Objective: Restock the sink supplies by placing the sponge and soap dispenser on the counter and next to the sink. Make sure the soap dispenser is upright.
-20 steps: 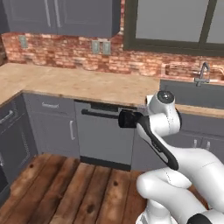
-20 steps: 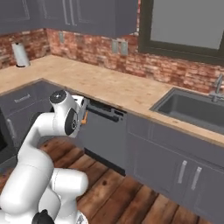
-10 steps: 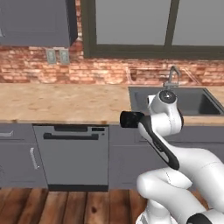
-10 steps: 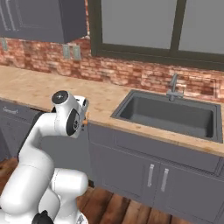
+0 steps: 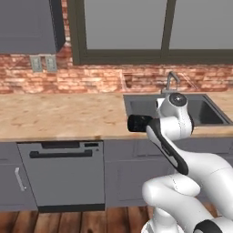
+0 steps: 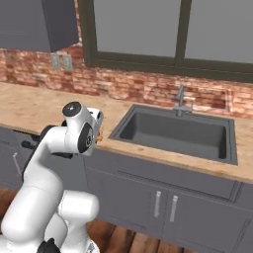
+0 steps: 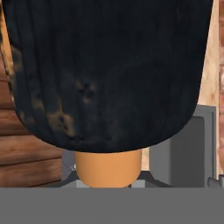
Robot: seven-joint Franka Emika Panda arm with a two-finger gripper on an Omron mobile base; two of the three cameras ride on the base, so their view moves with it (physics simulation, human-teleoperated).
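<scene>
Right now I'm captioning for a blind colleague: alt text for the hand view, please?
A soap dispenser seen very close: its black rounded part spans most of the frame, with the orange-brown tapered part below it. Wooden floor and grey cabinet fronts show behind.

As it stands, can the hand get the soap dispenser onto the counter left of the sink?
Probably yes. The hand, shut on the soap dispenser, hangs at the front edge of the counter, and the stretch beside the sink looks bare.
</scene>
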